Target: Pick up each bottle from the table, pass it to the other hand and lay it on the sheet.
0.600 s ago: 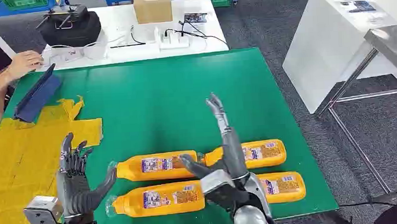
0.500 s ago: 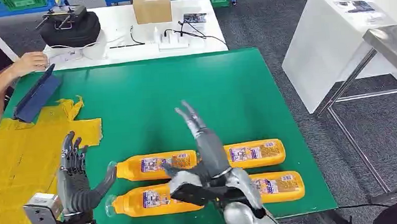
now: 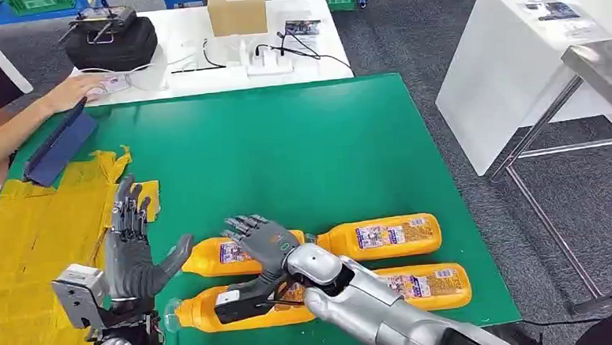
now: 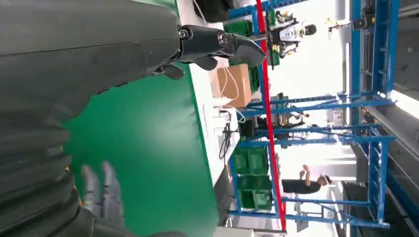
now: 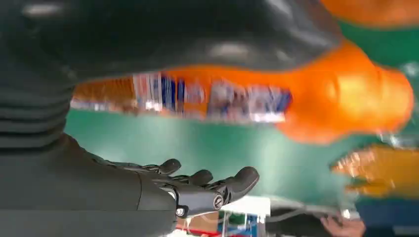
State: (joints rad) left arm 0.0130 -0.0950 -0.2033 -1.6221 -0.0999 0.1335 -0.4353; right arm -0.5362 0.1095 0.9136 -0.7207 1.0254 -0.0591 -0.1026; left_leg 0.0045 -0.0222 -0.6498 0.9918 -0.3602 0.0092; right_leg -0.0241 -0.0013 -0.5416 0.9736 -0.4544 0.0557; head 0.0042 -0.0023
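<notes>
Green desk (image 3: 286, 150) underneath, yellow sheet (image 3: 30, 242) at its left. Right robot hand (image 3: 260, 240) spread open over four orange bottles (image 3: 385, 237) lying in two rows; left robot hand (image 3: 133, 257) open, empty, beside them. White-blue labels, print unreadable.

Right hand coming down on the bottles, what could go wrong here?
1. The four orange bottles lie packed together; the right hand reaching the far-left bottle may knock the near-left bottle.
2. Lying bottles can roll away when nudged.
3. The open left hand waits nearby; the arms could collide.
</notes>
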